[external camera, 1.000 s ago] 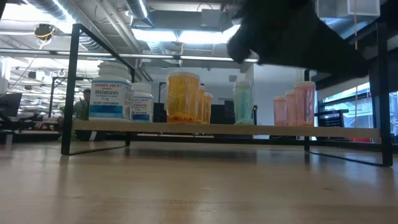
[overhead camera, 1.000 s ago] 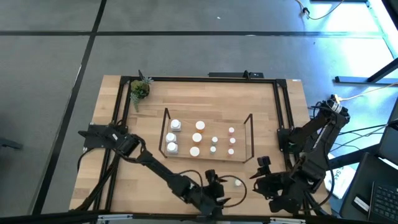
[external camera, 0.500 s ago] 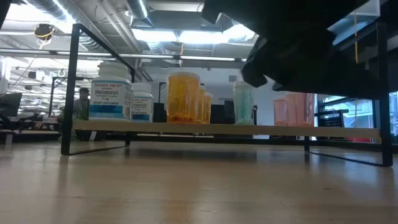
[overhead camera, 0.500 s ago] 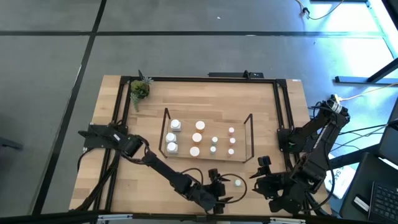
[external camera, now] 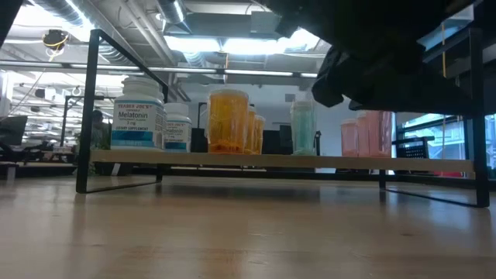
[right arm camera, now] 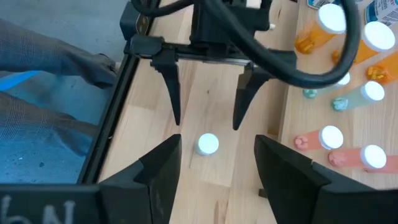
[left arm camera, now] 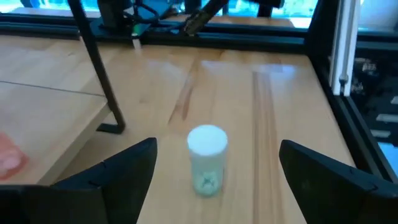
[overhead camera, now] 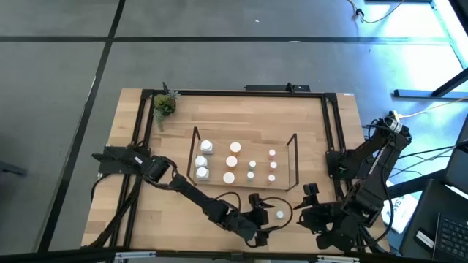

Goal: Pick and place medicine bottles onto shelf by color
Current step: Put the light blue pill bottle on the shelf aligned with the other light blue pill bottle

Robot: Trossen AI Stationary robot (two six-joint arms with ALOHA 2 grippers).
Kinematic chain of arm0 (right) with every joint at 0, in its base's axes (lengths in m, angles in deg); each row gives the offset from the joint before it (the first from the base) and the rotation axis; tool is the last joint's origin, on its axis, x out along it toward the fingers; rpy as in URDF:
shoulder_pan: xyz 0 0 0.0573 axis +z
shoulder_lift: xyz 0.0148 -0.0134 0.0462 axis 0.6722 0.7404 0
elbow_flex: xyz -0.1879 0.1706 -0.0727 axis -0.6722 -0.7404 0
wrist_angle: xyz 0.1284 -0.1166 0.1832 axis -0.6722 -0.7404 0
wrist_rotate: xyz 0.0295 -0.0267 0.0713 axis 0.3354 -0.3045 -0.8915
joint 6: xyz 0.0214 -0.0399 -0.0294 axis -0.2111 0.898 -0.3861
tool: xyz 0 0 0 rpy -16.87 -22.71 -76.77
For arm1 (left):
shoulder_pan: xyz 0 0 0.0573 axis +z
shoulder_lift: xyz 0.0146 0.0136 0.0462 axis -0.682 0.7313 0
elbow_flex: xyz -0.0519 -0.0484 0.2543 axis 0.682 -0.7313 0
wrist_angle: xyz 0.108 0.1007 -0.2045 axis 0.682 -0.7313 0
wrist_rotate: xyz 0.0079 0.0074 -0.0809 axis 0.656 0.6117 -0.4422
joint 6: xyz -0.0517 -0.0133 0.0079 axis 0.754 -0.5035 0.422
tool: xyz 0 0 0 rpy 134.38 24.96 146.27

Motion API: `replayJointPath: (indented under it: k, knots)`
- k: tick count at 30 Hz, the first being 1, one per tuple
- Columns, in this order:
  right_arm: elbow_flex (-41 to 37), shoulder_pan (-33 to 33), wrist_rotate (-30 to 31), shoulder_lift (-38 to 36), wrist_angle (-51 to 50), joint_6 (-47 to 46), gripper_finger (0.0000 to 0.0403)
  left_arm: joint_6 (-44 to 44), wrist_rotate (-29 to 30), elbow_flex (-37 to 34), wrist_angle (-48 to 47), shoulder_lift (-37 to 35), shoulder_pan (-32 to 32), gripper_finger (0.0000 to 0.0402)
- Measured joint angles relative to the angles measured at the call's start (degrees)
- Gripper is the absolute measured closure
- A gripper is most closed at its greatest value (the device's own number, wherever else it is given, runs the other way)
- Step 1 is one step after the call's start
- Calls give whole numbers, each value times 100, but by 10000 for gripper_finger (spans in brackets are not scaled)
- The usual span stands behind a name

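One teal bottle (left arm camera: 207, 160) is standing alone on the desk (overhead camera: 292, 117), beside the shelf (overhead camera: 292, 150). I am lining my left pincer (overhead camera: 268, 216) up on it, fingers spread wide, gripping nothing. Next, I should be closing around its body.

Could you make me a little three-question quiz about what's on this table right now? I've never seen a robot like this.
1. True or false: the left gripper is shut on the teal bottle.
2. Where does that bottle stand? A on the shelf; B on the table, off the shelf.
3. What stands at the table's far left corner?

Key: 1 false, its fingers are open either side of it. 2 B. 3 a small potted plant.
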Motion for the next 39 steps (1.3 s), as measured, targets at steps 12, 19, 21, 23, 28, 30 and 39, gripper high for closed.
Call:
replayJointPath:
  k: [12, 19, 21, 23, 28, 30, 39]
  knots:
    - [-2, -4, 9, 4, 7, 0, 199, -238, -28, 11, 536, 296, 93, 71]
    - [-2, -4, 7, 4, 2, 2, 199, -124, -60, -4, 568, 347, 216, 68]
    - [-2, -4, 7, 4, 2, 1, 199, 31, -74, -4, 547, 350, 249, 69]
    - [-2, -2, 4, 4, 2, 0, 199, 229, -163, -4, 564, 348, 282, 72]
    - [-2, -2, 4, 4, 0, 9, 199, 352, -260, -4, 554, 350, 339, 69]
    - [-2, -2, 4, 4, 0, 9, 199, 352, -260, -4, 549, 350, 341, 68]
    - [-2, -2, 2, 4, -2, 9, 199, 350, -341, -4, 333, 350, 328, 68]
